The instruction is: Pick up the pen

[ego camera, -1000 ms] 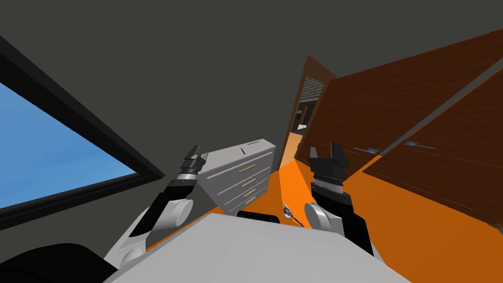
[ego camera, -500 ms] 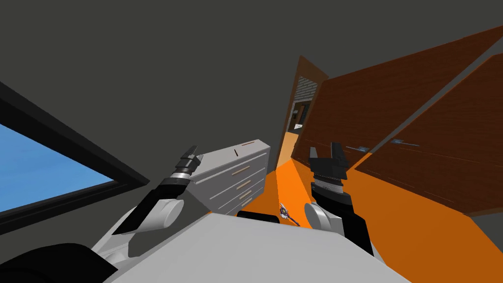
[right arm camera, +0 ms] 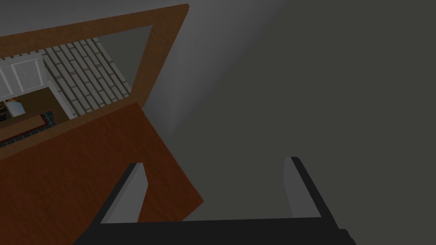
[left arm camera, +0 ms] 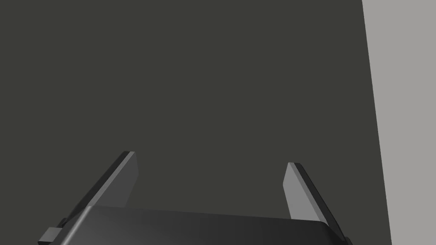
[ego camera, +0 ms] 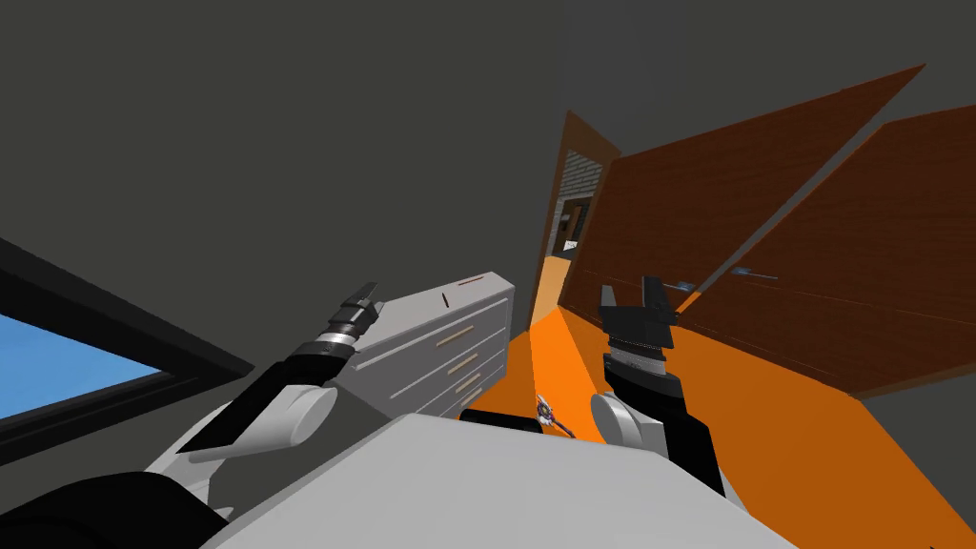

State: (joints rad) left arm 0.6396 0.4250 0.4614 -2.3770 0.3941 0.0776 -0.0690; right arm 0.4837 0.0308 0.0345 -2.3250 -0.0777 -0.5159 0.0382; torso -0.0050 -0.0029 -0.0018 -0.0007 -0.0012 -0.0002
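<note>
Head view: approach step, nothing grasped yet. Prob. pen (ego camera: 445,300) = thin dark sliver on top of grey dresser (ego camera: 419,313), just past left gripper (ego camera: 360,303). That one and right gripper (ego camera: 637,297) both wide, empty. Next, I reckon: close in, bring left down over it, fingers astride.

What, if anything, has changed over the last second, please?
My view swung right: the window, grey dresser and brown doors all slid left in the head view. The left end effector drifted left with them. Nothing was grasped or released. The right end effector stayed raised, both stay open, and the small object on the orange floor lies untouched.
</note>
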